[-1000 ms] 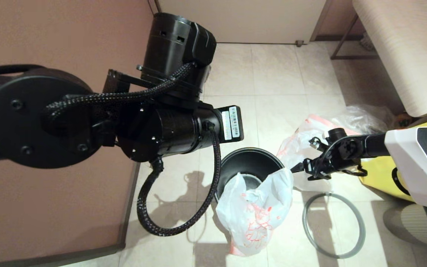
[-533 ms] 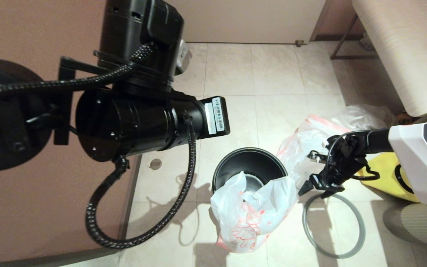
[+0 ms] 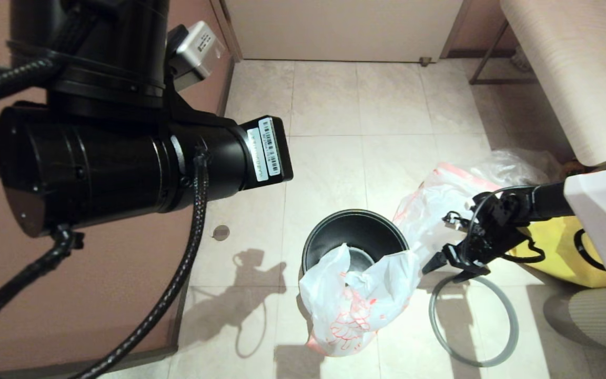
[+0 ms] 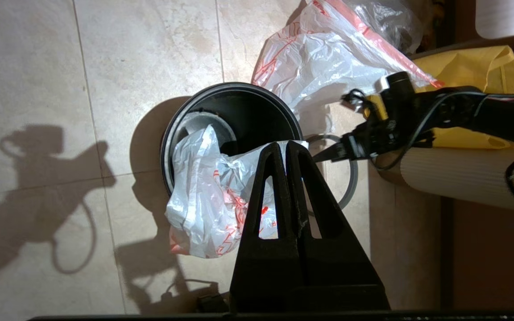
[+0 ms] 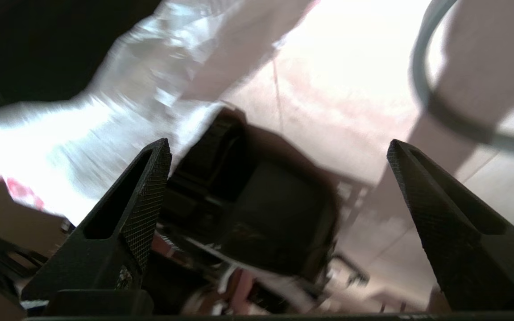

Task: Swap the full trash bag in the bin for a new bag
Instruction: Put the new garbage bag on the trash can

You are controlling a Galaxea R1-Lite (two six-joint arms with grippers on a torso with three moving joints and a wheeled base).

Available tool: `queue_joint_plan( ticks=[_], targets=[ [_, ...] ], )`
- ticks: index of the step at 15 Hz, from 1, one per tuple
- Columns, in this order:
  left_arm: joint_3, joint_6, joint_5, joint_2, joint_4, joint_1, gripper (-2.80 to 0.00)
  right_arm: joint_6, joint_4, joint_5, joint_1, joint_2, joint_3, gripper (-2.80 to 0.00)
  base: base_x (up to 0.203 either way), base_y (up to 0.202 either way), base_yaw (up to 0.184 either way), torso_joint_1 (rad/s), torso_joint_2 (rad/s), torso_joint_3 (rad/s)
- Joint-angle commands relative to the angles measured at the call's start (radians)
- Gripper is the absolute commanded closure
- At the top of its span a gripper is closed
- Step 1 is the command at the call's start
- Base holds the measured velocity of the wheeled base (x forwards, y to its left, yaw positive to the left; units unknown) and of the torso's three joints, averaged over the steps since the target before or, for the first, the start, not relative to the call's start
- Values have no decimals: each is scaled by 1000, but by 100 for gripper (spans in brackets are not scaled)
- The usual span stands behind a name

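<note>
The black bin (image 3: pixel 356 229) (image 4: pixel 248 111) stands open on the tiled floor. The new bag (image 3: pixel 354 301) (image 4: pixel 203 196), white with red drawing, hangs crumpled over the bin's near rim and down its outside. To the bin's right, the full trash bag (image 3: pixel 429 202) (image 4: pixel 319 58) lies on the floor with its orange-red hem showing. My right gripper (image 3: pixel 442 266) (image 5: pixel 279 147) is open just right of the new bag's edge, holding nothing. High above the bin, my left gripper (image 4: pixel 286 145) is shut with nothing in it. The raised left arm (image 3: pixel 124 147) hides it in the head view.
The grey ring rim (image 3: pixel 431 316) (image 5: pixel 422 84) lies flat on the floor, right of the bin and under my right gripper. A yellow tote (image 3: pixel 550 242) and a clear bag (image 3: pixel 513 166) sit further right. A bench (image 3: pixel 561 68) stands far right; a brown wall (image 3: pixel 98 295) runs along the left.
My left arm has risen and swung left, away from the bin. My right gripper moved from the new bag's corner toward the ring. The new bag slumped a little lower.
</note>
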Motion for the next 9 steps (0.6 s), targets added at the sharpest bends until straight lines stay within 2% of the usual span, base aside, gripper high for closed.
queue_joint_plan(
  ticks=[1, 2, 3, 5, 6, 9],
  targets=[
    [7, 9, 3, -4, 2, -2, 0, -208, -57, 89, -62, -64, 84, -280, 0, 0, 0, 0, 0, 0],
    [8, 36, 3, 6, 1, -1, 0, -328, -84, 166, -111, -81, 113, -280, 0, 0, 0, 0, 0, 0],
    [7, 55, 3, 21, 1, 0, 0, -398, -121, 291, -159, -89, 126, -280, 0, 0, 0, 0, 0, 0],
    [14, 75, 4, 55, 6, -2, 0, -480, -290, 491, -216, -78, 143, -280, 0, 0, 0, 0, 0, 0],
    [35, 79, 3, 63, 8, -3, 0, -563, -336, 535, -230, -61, 152, -280, 0, 0, 0, 0, 0, 0],
    [125, 104, 1, 81, 5, -14, 0, -814, -351, 558, -243, -64, 203, -280, 0, 0, 0, 0, 0, 0]
  ],
)
